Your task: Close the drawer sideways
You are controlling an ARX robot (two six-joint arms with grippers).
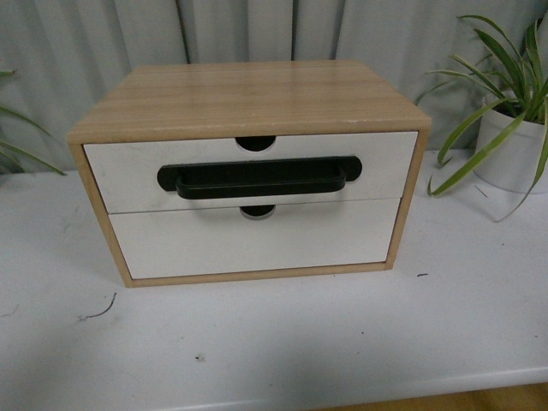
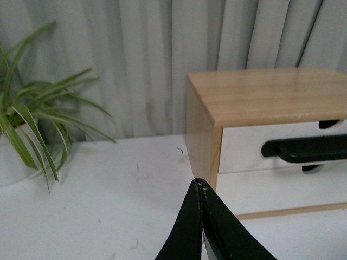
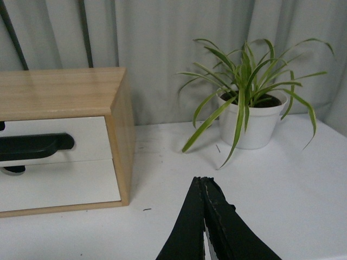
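Observation:
A light wood cabinet [image 1: 248, 98] stands on the white table. Its upper drawer [image 1: 128, 175] has a white front, a long black bar handle [image 1: 261, 181] and a half-round notch in the top edge. The front sits level with the cabinet frame. It also shows in the left wrist view [image 2: 244, 149] and the right wrist view [image 3: 81, 138]. My left gripper [image 2: 198, 184] is partly open and empty, above the table near the cabinet's left front corner. My right gripper [image 3: 201, 181] is half open and empty, above the table to the right of the cabinet. Neither arm shows in the front view.
A plain white handleless drawer front [image 1: 248, 244] sits below the upper drawer. A potted plant in a white pot [image 1: 514, 145] stands right of the cabinet, and it also shows in the right wrist view [image 3: 249, 124]. Another plant [image 2: 32, 119] stands to the left. A grey curtain [image 1: 257, 30] hangs behind.

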